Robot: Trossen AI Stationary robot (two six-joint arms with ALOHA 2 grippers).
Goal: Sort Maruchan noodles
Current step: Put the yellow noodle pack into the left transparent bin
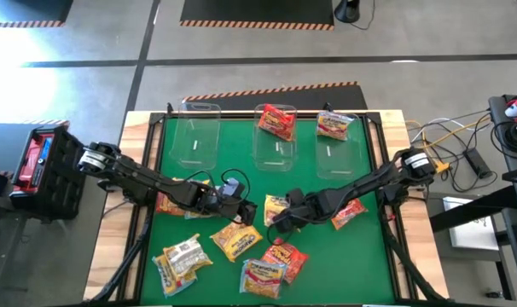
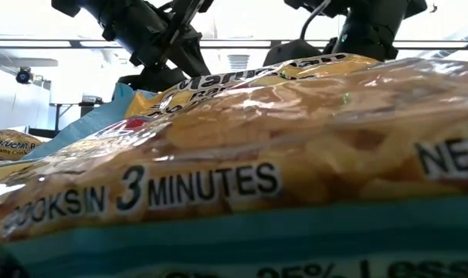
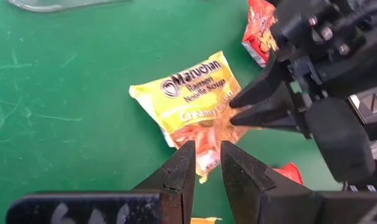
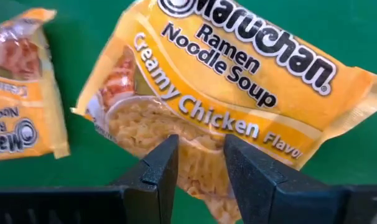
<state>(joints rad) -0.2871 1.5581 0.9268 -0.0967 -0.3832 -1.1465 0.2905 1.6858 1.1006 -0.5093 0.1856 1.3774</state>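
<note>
My right gripper is low mid-mat over one yellow Creamy Chicken packet (image 4: 226,112). Right gripper (image 4: 200,163) reaches for it, left gripper (image 3: 204,165) hovers higher up. Looks like a pick; next, the right gripper closes.

green mat (image 1: 267,183), three clear bins (image 1: 199,132)

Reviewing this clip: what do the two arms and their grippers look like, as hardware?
Both arms are dark, jointed and slim, with lighter silver-white collars near their bases. The left gripper and the right gripper each end in two black, wedge-shaped fingers tapering to blunt tips. A thin dark cable loops beside the left wrist, and screw heads show on the right gripper's black housing.
</note>
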